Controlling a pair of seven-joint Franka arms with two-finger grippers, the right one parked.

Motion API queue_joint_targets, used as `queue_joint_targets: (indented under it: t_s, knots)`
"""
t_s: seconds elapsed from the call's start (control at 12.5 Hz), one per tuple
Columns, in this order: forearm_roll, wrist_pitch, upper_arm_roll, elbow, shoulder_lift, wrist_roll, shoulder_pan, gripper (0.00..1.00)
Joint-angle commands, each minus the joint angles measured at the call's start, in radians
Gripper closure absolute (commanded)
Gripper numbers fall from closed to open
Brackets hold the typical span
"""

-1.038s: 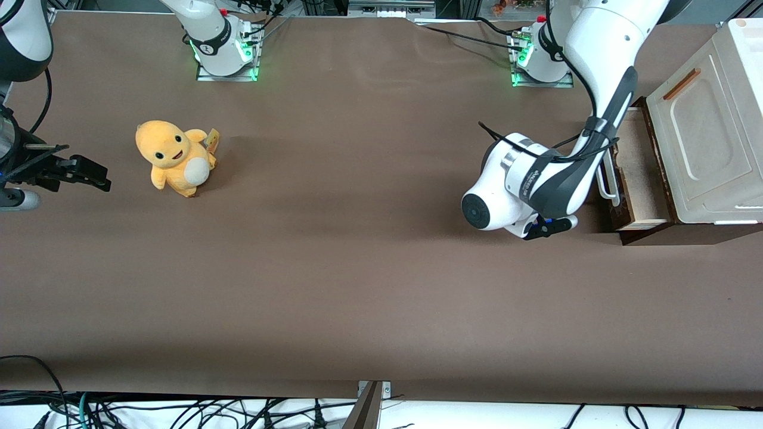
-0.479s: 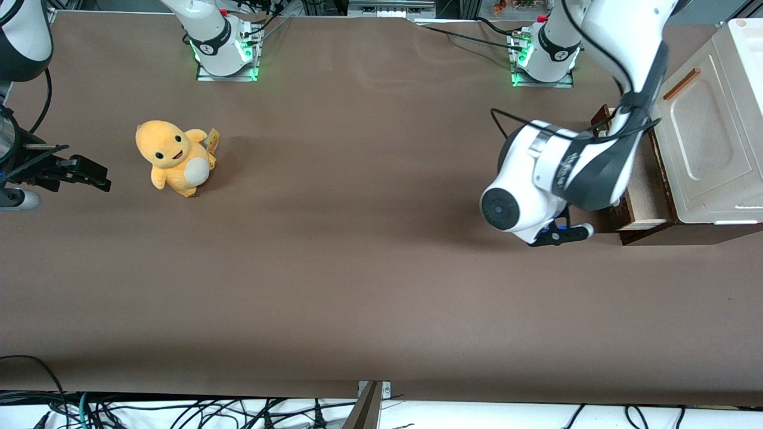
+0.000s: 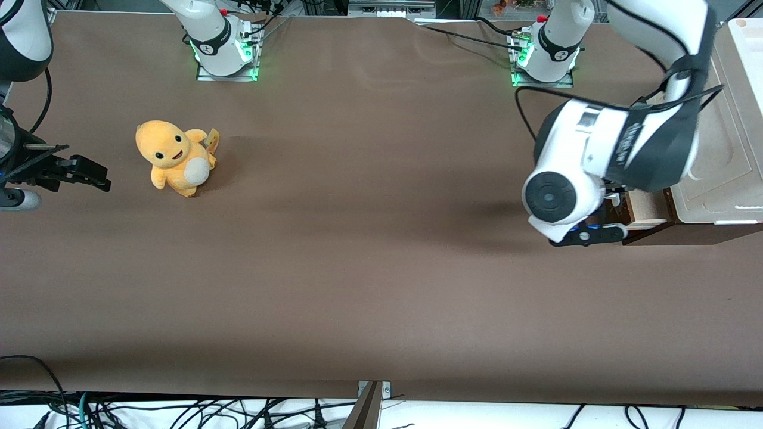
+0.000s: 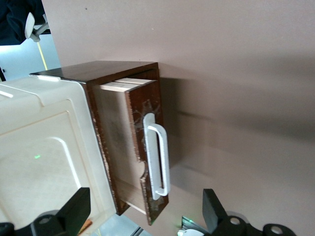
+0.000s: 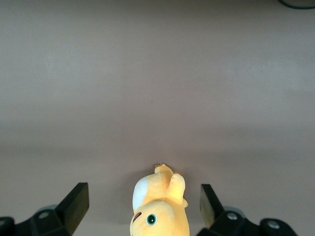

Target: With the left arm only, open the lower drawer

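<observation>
Dark brown wood fronts the lower drawer, which is standing pulled out of its cabinet so that the pale inner floor is showing between the front panel and the cream panel on top. In the front view, the drawer is sitting at the right edge of the frame, toward the working arm's end of the desk, and is largely covered by the left arm. The end effector is hanging clear of the white bar handle, its two fingers spread wide apart and gripping nothing. In the front view the end effector is showing only as a small black part under the wrist, at the drawer's near corner.

Judged from the drawer's exposed interior and the released handle, the opening itself is looking done, or nearly so; whether the drawer is at full travel cannot be told. What is remaining appears to be moving the arm away.

A yellow plush toy is lying well apart, toward the parked arm's end of the desk.
</observation>
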Motion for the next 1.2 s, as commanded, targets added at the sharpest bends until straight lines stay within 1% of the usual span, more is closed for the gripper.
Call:
queue_joint_targets:
  t_s: [0.0, 0.08, 0.24, 0.32, 0.4, 0.56, 0.88, 1.12]
  knots:
    - [-0.045, -0.006, 0.023, 0.01, -0.033, 0.097, 0.004, 0.0]
    - [-0.074, -0.006, 0.044, 0.042, -0.035, 0.119, 0.006, 0.0]
    - [-0.164, -0.005, 0.102, 0.107, -0.035, 0.15, 0.006, 0.0]
    - [-0.19, -0.005, 0.119, 0.131, -0.035, 0.177, 0.008, 0.0]
    - [-0.206, -0.005, 0.138, 0.138, -0.036, 0.211, 0.011, 0.0]
    - [-0.212, 0.0, 0.161, 0.138, -0.045, 0.261, 0.012, 0.0]
    - [-0.313, 0.01, 0.247, 0.167, -0.064, 0.317, 0.014, 0.0]
    - [-0.333, 0.033, 0.273, 0.174, -0.064, 0.37, 0.018, 0.0]
